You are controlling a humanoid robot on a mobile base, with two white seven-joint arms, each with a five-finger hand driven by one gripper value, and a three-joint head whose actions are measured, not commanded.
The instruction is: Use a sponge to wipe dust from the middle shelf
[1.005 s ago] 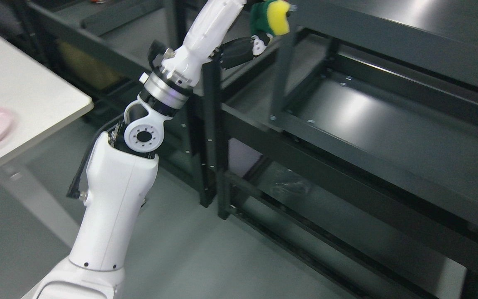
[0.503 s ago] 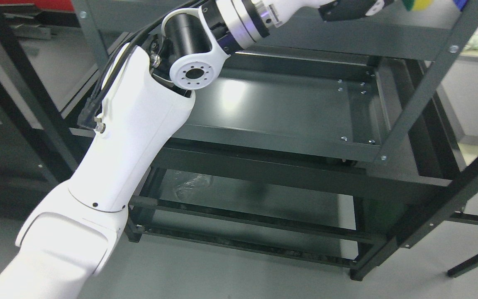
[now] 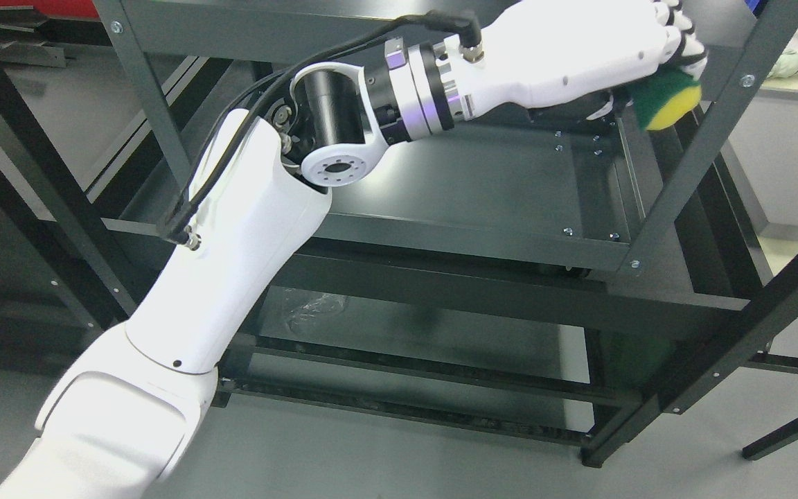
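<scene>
Left arm [image 3: 233,229] entering from lower left, reaching up and across the dark metal rack [image 3: 683,166]. Left hand [image 3: 600,48] stretched toward the rack's right front post, fingers [image 3: 679,31] curled over a green-and-yellow sponge [image 3: 666,104]. Sponge held just inside that post, yellow face turned down and outward, above the far right corner of the rack's shelf panel [image 3: 482,180]; contact with the panel not discernible. Black cable [image 3: 343,48] looping from the wrist back along the forearm. Crumpled clear plastic [image 3: 316,308] lying on the rack's lower level, below the elbow. Grey floor [image 3: 385,457] beneath the rack
</scene>
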